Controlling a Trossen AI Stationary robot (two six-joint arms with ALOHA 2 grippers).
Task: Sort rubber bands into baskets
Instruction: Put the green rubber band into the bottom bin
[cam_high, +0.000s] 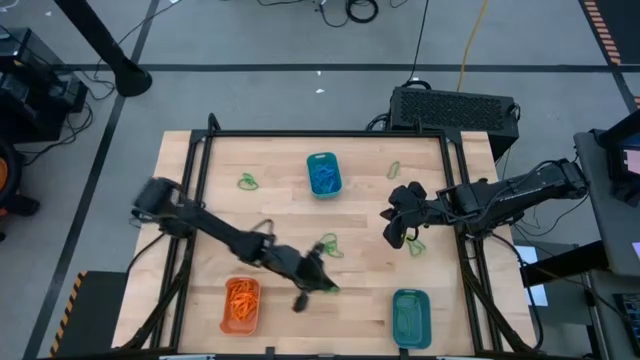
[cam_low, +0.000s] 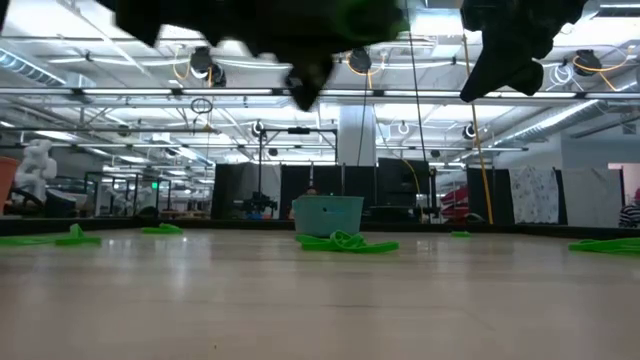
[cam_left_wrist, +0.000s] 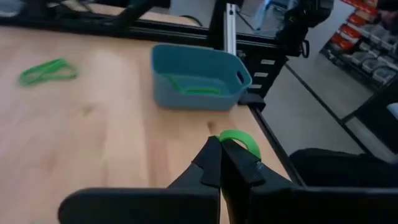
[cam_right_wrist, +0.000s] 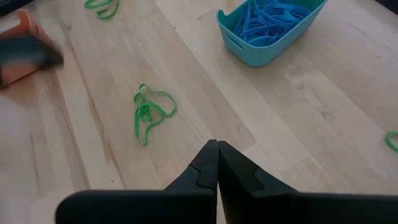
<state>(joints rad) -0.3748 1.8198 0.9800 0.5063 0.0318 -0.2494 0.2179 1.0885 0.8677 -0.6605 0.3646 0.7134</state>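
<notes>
the left gripper (cam_left_wrist: 221, 163) has its jaws pressed together on a green rubber band (cam_left_wrist: 244, 140), whose loop pokes out past the fingertips; it hangs above the wooden counter (cam_high: 285, 215) near the front, between the orange basket (cam_high: 240, 304) and the front teal basket (cam_high: 410, 317). in the left wrist view that teal basket (cam_left_wrist: 198, 78) sits just ahead by the counter's edge rail, with green bands lying inside it. the right gripper (cam_right_wrist: 217, 163) has its jaws pressed together too, with nothing between them, and it hovers over the right side of the counter - in the high view it (cam_high: 398, 222) is just beside a green band (cam_high: 416, 246) lying loose on the wood. below it, in the right wrist view, a tangle of green bands (cam_right_wrist: 149, 111) lies on the counter, and the back teal basket (cam_right_wrist: 268, 28) is full of blue bands (cam_right_wrist: 268, 17). in the high view the orange basket holds orange bands (cam_high: 241, 298), the back teal basket (cam_high: 323, 173) stands near the middle of the far edge, and more green bands lie loose - one to its left (cam_high: 247, 181), one to its right (cam_high: 394, 170), and the tangle near the centre (cam_high: 329, 245).
</notes>
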